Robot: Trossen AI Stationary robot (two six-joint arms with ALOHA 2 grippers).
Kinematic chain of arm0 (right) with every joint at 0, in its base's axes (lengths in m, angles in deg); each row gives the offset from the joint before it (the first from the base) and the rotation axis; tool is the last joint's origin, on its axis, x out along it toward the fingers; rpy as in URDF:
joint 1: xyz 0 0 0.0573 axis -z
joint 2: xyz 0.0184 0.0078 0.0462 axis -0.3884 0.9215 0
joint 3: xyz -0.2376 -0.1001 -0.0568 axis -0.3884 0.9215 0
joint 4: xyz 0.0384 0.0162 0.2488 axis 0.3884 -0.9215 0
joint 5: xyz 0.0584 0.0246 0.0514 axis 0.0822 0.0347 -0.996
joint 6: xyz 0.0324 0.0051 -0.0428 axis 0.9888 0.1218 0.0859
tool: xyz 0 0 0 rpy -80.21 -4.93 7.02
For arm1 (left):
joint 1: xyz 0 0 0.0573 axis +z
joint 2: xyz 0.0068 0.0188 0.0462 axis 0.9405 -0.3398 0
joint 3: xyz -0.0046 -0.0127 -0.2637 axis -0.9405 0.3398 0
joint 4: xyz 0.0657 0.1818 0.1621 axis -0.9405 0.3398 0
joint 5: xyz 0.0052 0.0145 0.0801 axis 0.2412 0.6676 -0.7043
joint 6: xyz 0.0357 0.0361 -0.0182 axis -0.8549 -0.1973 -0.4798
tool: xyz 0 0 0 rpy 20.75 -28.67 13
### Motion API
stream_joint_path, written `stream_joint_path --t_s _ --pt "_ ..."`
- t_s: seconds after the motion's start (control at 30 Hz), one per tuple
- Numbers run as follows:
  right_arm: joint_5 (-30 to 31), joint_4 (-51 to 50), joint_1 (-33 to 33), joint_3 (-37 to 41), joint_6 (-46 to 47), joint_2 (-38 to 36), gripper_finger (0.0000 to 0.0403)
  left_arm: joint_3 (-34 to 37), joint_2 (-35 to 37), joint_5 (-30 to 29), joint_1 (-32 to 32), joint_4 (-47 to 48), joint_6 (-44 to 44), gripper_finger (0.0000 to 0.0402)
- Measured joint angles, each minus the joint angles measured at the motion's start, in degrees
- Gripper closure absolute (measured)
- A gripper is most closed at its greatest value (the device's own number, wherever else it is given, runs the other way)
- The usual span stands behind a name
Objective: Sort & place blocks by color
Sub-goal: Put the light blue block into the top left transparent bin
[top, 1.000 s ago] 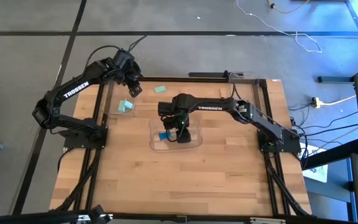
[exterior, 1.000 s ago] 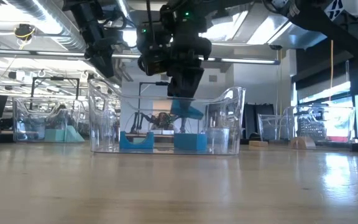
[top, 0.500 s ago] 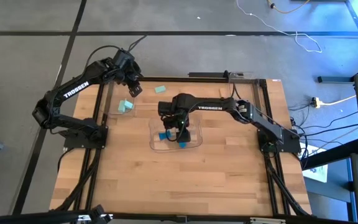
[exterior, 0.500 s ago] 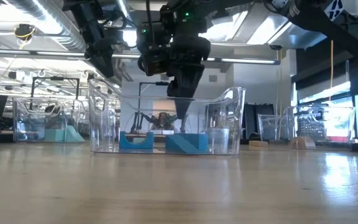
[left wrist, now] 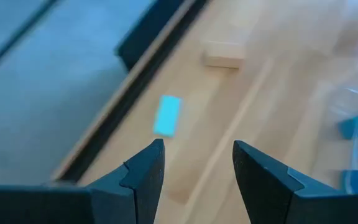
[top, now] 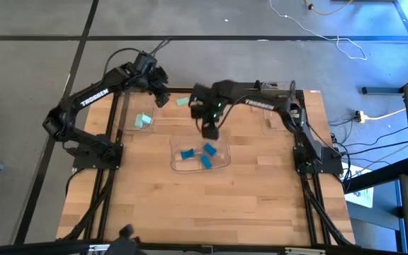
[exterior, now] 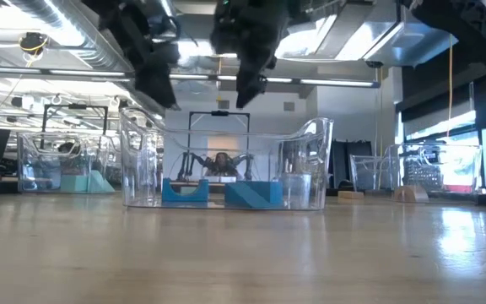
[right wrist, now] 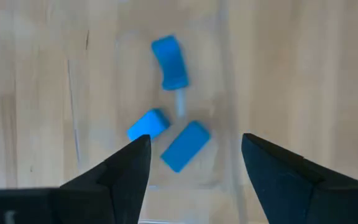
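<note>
Three bright blue blocks (right wrist: 169, 61) (right wrist: 146, 124) (right wrist: 185, 145) lie flat on the floor of the clear middle tray (top: 222, 164), seen from the side in the low view (exterior: 253, 194). My right gripper (top: 210, 129) (right wrist: 194, 168) hangs open and empty above the tray's far edge. One mint block (top: 183, 102) (left wrist: 167, 115) lies flat on the table near the far edge, and a tan block (left wrist: 224, 54) lies to the right of it. My left gripper (top: 163, 95) (left wrist: 197, 180) hovers open just left of the mint block. More mint blocks (top: 143, 120) lie in the left tray.
A clear tray (exterior: 57, 169) with mint blocks stands at the table's far left. The dark frame rail (left wrist: 148, 37) runs along the far edge close to the loose mint block. The table's near half (top: 204, 205) is bare wood. More clear containers (exterior: 412, 173) show to the right.
My right gripper has let go of a blue block, which dropped and now lies flat on the middle tray's floor. The gripper then rose and drew back toward the far edge. My left gripper has shifted right, toward the loose mint block.
</note>
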Motion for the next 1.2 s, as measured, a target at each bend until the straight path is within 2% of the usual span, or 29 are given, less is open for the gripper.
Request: stream_joint_path --t_s 0.1,0.33,0.53,0.63,0.9,1.1,1.2 --pt "0.2 0.3 1.8 0.0 0.1 -2.9 0.0151 0.0 -4.3 3.8 1.1 -1.6 -4.2 0.0221" --pt "0.1 0.4 5.2 0.0 -2.1 -10.5 0.0151 0.0 -14.6 9.7 0.8 -3.6 -20.2 0.0221" --pt "0.1 0.5 8.0 0.0 -6.3 -15.2 0.0151 0.0 -21.2 3.5 0.5 -12.6 -21.3 0.0221" --pt "0.1 0.2 9.4 0.0 -8.2 -16.1 0.0151 0.0 -23.5 2.8 0.6 -15.6 -21.1 0.0221" --pt "0.1 -0.7 13.5 0.0 -11.7 -16.4 0.0151 0.0 -30.0 2.1 0.7 -16.8 -21.2 0.0221" --pt "0.1 -0.7 16.0 0.0 -11.9 -16.4 0.0151 0.0 -32.3 -3.1 0.7 -19.2 -21.4 0.0221" --pt "0.1 -0.7 16.7 0.0 -12.0 -16.4 0.0151 0.0 -32.7 -1.7 0.8 -19.6 -21.4 0.0221"
